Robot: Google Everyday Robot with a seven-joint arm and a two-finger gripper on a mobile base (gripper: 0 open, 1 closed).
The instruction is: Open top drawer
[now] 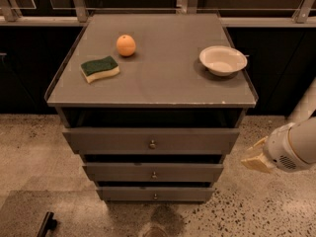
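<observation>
Robot lab: gripper (254, 158) beside top drawer (187, 141)

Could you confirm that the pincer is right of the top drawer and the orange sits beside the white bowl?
Not quite: in the camera view the orange sits beside the green sponge, far from the white bowl. The pincer is indeed right of the top drawer, not touching it.

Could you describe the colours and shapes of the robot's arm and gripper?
The gripper, low at the right of the top drawer, is cream-coloured and blocky. The arm behind it is white and rounded, with a patch of small dark holes. No cables or markings are visible.
</observation>
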